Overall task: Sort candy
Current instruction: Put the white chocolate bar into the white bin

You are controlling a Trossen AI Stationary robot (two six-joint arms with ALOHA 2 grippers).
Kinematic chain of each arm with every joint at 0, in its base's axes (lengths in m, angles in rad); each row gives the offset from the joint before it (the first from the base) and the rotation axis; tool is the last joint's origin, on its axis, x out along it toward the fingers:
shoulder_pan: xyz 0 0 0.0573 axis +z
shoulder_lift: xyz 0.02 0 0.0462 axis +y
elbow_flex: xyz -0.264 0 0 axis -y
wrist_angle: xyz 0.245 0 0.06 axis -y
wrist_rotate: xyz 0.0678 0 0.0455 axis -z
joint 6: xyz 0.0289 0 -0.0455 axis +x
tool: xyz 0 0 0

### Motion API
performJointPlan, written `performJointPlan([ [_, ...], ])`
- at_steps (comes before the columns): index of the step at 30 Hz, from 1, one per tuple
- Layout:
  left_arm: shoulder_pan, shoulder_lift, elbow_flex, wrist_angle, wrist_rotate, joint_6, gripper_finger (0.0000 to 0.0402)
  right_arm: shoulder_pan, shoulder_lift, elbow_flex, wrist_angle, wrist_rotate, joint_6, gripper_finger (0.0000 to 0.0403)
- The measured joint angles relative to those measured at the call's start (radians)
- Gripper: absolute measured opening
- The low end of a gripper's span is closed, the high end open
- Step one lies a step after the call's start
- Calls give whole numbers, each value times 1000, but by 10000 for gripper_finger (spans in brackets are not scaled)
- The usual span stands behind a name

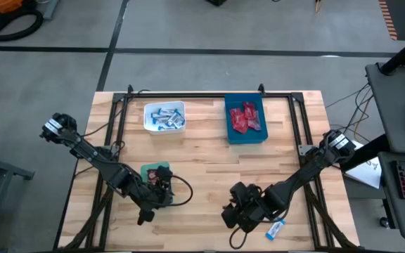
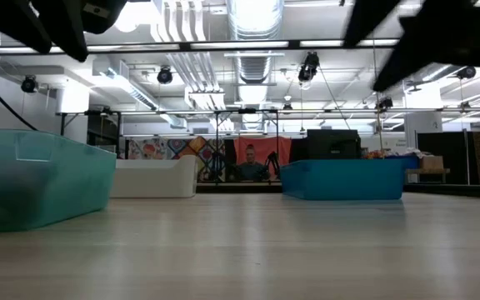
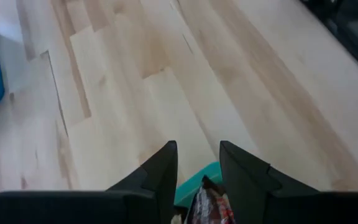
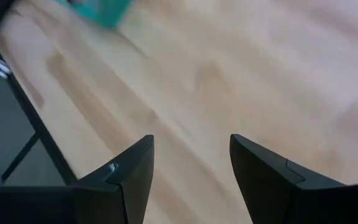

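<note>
Left fingers: I see them apart in the left wrist view, with a dark brown bar (image 3: pixel 209 202) lying between them over the green bin's rim (image 3: pixel 194 179); they look parted, not clamped on it.
Left gripper: in the high view my left gripper (image 1: pixel 162 184) sits lower left of the frame, right at the green bin (image 1: pixel 150 171).
Right fingers: wide apart in the right wrist view, only bare wood between them.
Right gripper: my right gripper (image 1: pixel 239 211) hangs at the lower middle-right of the high view.
Key relation: one blue-and-white bar (image 1: pixel 275 228) lies loose near the bottom edge, just right of and below the right gripper, behind its fingers, long axis running diagonally up to the right. The right arm is clearly nearer.
Next move, my guess: turn the right gripper back toward that bar.
Sorted candy: blue-and-white bars in the white bin (image 1: pixel 148 118), upper centre-left; red packets (image 1: pixel 245 117) in the blue bin (image 1: pixel 246 136), upper centre.
Obstacles: the right arm itself lies nearly over the bar; a black cable (image 1: pixel 181 191) loops beside the left gripper.
</note>
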Motion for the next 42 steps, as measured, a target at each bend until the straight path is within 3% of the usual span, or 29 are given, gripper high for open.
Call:
performJointPlan([
  [9,3,-113,-139,124,-30,74,84,-2,37,0,-82,-389,338,201],
  [19,4,-328,-243,174,-106,96,80,29,38,2,-250,-669,594,201],
  [31,4,-452,-329,178,-113,105,80,58,38,2,-275,-684,762,201],
  [37,4,-463,-371,174,-156,105,80,92,38,2,-398,-827,840,201],
  [42,4,-465,-379,170,-160,105,80,171,38,-6,-411,-739,939,201],
])
